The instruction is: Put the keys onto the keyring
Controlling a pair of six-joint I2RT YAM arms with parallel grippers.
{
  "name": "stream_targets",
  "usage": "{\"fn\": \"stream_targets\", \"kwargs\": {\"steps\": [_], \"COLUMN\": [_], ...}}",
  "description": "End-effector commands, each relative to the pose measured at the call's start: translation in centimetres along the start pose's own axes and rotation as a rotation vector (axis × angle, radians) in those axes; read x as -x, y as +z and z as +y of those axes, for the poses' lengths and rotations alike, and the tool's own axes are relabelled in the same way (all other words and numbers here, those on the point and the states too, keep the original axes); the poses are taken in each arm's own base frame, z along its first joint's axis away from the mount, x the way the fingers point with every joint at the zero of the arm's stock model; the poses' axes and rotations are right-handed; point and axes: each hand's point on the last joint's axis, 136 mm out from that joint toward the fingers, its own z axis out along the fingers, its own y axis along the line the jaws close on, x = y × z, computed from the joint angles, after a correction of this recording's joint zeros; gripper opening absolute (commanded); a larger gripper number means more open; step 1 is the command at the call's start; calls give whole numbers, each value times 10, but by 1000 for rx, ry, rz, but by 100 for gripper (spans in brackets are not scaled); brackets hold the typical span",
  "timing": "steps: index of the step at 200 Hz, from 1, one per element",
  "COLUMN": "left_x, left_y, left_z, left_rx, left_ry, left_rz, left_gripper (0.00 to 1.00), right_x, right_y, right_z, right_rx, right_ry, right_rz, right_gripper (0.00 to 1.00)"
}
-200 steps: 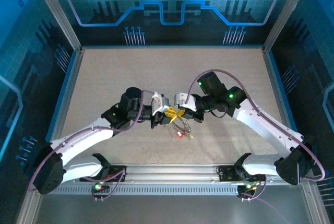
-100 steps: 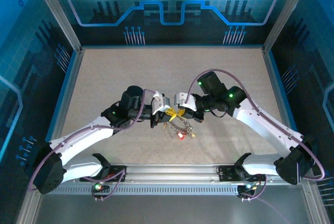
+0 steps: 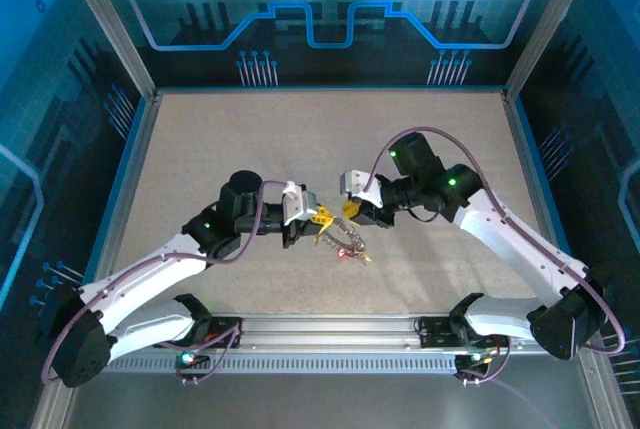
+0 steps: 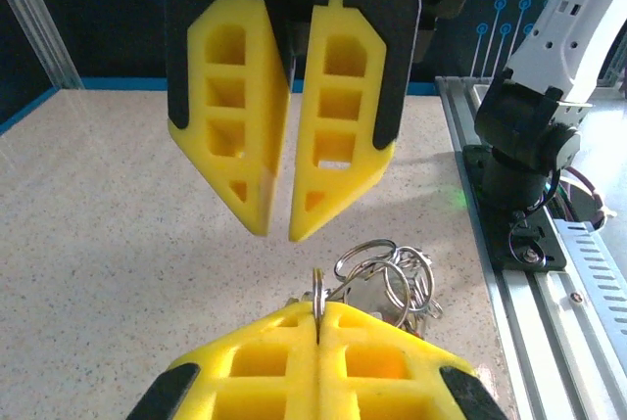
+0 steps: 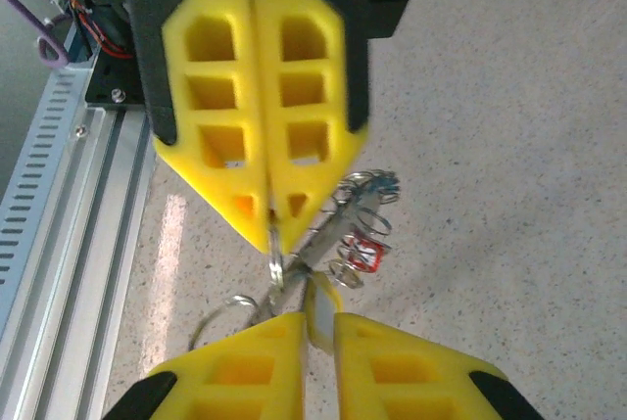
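The keyring (image 4: 318, 295) stands edge-on as a thin upright line, pinched between the closed yellow pads of the left gripper (image 4: 318, 314). The keys (image 4: 390, 278) hang from it in a silvery bunch of small loops, well above the table (image 3: 200, 149). From above, the bunch (image 3: 347, 245) trails from the left gripper (image 3: 319, 217) toward the near edge, in the middle of the table. The right gripper (image 4: 276, 231) faces the ring from just beside it, with its jaws a narrow gap apart and nothing between the tips. Its own camera shows a small red tag (image 5: 364, 252) among the keys, and a pale strip in the gap of the right gripper (image 5: 318, 320); I cannot tell what that strip is. The table is speckled beige stone, inside blue walls (image 3: 320, 19) printed with circuit lines, and a slotted aluminium rail (image 3: 330, 329) runs along the near edge
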Motion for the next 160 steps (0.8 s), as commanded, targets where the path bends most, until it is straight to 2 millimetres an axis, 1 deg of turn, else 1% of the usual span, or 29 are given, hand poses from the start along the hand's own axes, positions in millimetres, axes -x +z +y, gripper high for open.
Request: {"fn": "stream_targets", "kwargs": {"steps": [1, 31, 61, 84, 100, 135, 160], "left_x": [23, 27, 32, 37, 40, 45, 48], "left_y": [-5, -6, -7, -9, -12, -13, -15], "left_z": [-8, -13, -13, -12, -12, -11, -12], "left_rx": [-28, -54, -53, -44, -39, -44, -53], "left_ry": [83, 95, 93, 90, 83, 74, 68], "left_rz": [-92, -130, -158, -186, -198, -224, -244], "left_gripper": [0, 0, 0, 0, 0, 0, 0], "right_x": [7, 15, 13, 10, 11, 19, 14], "right_y": [-5, -5, 1, 6, 9, 13, 11], "right_z": [9, 18, 24, 28, 29, 29, 26], "right_rx": [37, 91, 121, 129, 133, 123, 99], "right_ry": [-14, -15, -7, -11, -12, -20, -30], "right_rz": [-51, -90, -86, -68, -73, -105, -91], "right_gripper": [18, 19, 20, 15, 15, 20, 22]}}
